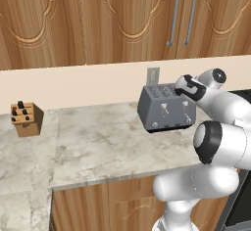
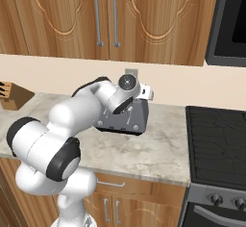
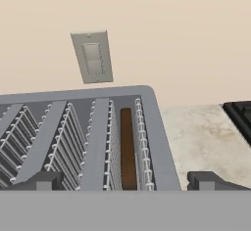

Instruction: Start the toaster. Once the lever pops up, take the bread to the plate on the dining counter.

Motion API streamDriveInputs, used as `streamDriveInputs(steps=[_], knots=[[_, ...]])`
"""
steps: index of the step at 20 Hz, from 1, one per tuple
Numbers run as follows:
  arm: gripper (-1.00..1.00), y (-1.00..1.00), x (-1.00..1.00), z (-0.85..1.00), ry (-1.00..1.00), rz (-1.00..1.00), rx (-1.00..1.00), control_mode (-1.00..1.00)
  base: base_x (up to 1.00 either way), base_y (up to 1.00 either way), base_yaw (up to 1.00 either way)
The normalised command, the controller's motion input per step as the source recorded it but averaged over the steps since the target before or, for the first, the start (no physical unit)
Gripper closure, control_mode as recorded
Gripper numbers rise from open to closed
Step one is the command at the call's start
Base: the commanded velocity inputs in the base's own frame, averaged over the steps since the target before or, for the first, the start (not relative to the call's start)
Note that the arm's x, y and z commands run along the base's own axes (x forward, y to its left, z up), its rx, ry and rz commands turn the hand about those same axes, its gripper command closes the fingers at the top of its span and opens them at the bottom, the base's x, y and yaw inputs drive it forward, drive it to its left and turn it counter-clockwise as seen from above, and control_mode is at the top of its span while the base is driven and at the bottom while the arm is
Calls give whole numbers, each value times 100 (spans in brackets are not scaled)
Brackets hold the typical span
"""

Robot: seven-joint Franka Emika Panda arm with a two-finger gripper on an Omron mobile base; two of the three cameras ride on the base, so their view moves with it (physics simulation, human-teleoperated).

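The grey four-slot toaster (image 1: 165, 108) stands on the marbled worktop against the wall, its two pale levers (image 1: 164, 109) facing front. In the hand view I look down on the toaster's top (image 3: 73, 137). The thin dark-brown bread (image 3: 128, 149) stands sunk in the rightmost slot. My gripper (image 3: 125, 181) hovers just above the toaster's right end (image 1: 182, 89), open, the left tip over the slots, the right tip past the toaster's right edge, and nothing between them. From the right base view my arm hides most of the toaster (image 2: 129, 120). The blue plate and the dining counter are out of view.
A wall outlet (image 3: 92, 56) sits just behind the toaster. A wooden knife block (image 1: 27, 119) stands far left on the worktop (image 1: 98, 142). A black stove (image 2: 216, 134) adjoins the worktop on the right, with a dark appliance (image 2: 229, 19) above. Wooden cabinets hang overhead.
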Motion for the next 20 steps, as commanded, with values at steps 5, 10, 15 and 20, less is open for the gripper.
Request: streamDriveInputs(steps=[5, 10, 15, 20], knots=[[-100, 0, 0, 0, 0, 0, 0, -100, 0, 0, 0], [-100, 0, 0, 0, 0, 0, 0, -100, 0, 0, 0], [-100, 0, 0, 0, 0, 0, 0, -100, 0, 0, 0], [-100, 0, 0, 0, 0, 0, 0, -100, 0, 0, 0]])
